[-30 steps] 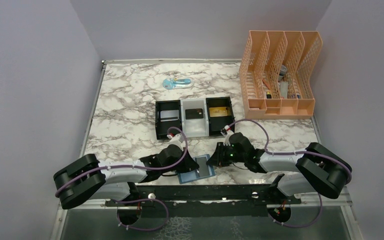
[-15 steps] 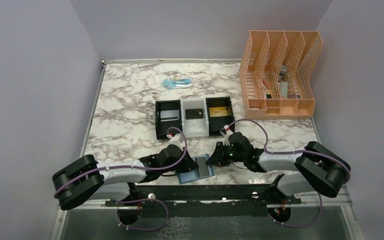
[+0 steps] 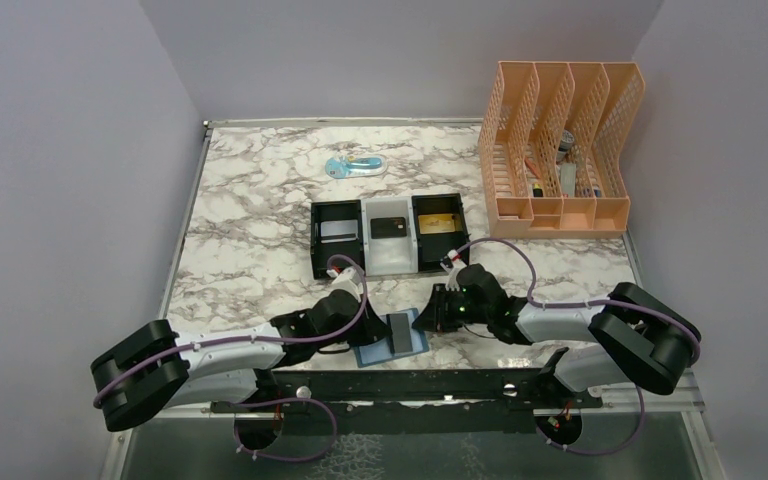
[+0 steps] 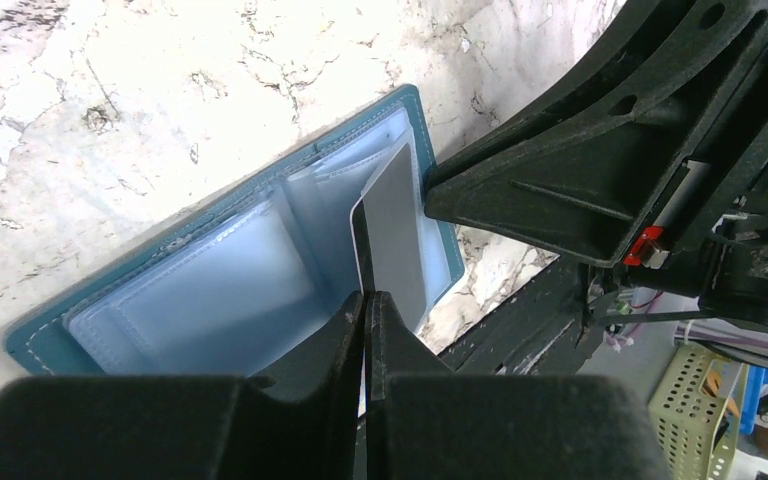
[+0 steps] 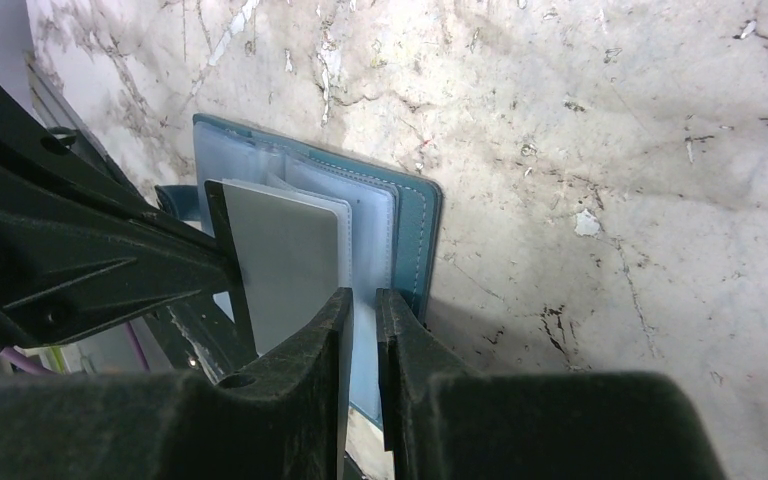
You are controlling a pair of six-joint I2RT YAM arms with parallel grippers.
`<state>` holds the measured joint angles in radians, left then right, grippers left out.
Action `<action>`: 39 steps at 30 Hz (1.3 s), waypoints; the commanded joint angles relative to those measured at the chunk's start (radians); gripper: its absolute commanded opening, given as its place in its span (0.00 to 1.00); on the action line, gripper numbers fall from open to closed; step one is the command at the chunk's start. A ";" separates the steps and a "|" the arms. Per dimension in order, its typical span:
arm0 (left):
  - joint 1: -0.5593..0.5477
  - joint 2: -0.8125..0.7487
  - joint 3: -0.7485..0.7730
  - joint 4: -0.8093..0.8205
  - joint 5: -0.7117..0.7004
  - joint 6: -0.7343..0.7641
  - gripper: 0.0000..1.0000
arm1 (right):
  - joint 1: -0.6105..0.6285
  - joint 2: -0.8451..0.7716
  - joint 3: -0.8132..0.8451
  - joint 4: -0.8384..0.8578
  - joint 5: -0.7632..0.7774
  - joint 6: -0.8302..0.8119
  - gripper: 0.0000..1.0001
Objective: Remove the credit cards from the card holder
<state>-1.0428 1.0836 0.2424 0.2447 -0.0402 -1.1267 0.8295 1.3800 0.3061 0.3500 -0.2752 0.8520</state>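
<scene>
Two claws: we saw both down low at the near edge of the marble table (image 3: 250, 200), with their tips facing each other.
Where the card holder (image 3: 368, 354) was: it lay open and flat on the table between the two claws. Its pale blue inside faced up, and its teal edge showed all round.
The left claw (image 4: 365, 300): its two fingers were closed tight. They pinched one edge of a grey card (image 4: 396, 225).
The grey card: it stood tilted up over the pockets of the card holder. We could not tell if its other end was still in a pocket.
The right claw (image 5: 362, 300): its fingers were almost together. They rested on the edge of the card holder, just beside the grey card.
The tray (image 3: 390, 260): it sat farther back, near the middle of the table and apart from the card holder. It had three boxes, black, white and black.
Cards in the tray: we saw a silver card (image 3: 337, 230) in the left box, a dark card (image 3: 388, 227) in the middle box and a gold card (image 3: 438, 223) in the right box.
The orange rack (image 3: 560, 205): it stood at the far right of the table. The small things in it were too tiny for us to tell.
A small blue thing (image 3: 355, 166): it lay by the far edge, and we could not tell what it was.
</scene>
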 commanded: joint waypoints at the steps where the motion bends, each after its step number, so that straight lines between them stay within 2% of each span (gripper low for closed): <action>1: -0.005 -0.029 0.012 -0.048 -0.045 0.007 0.05 | 0.005 0.033 -0.018 -0.151 0.053 -0.037 0.16; 12: -0.005 -0.015 0.007 -0.032 -0.044 0.010 0.05 | 0.006 -0.127 0.030 -0.110 -0.097 -0.102 0.19; 15: -0.005 -0.011 0.005 -0.029 -0.044 0.011 0.05 | 0.008 -0.107 0.048 -0.040 -0.187 -0.100 0.19; 18: -0.005 -0.006 0.009 -0.028 -0.043 0.011 0.05 | 0.011 -0.048 0.060 -0.003 -0.214 -0.084 0.20; 22: -0.005 -0.010 0.008 -0.030 -0.043 0.011 0.05 | 0.017 0.067 0.088 -0.010 -0.210 -0.096 0.20; 25: -0.005 -0.017 0.012 -0.046 -0.055 0.014 0.04 | 0.017 0.138 0.113 -0.094 -0.139 -0.091 0.20; 28: -0.005 -0.036 0.011 -0.076 -0.088 0.009 0.03 | 0.017 0.116 0.082 -0.129 -0.041 -0.066 0.20; 31: -0.005 -0.057 0.001 -0.080 -0.107 0.005 0.03 | 0.017 0.095 0.053 -0.129 -0.022 -0.058 0.20; 35: -0.005 -0.038 -0.018 0.005 -0.068 0.005 0.20 | 0.017 0.139 0.047 -0.090 -0.066 -0.061 0.20; 39: -0.005 0.027 -0.021 0.087 -0.003 -0.012 0.29 | 0.017 0.187 0.037 -0.038 -0.083 -0.029 0.19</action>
<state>-1.0428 1.0615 0.2310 0.2398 -0.0902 -1.1233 0.8452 1.4956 0.3904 0.3592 -0.4171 0.8219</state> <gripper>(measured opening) 0.259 0.196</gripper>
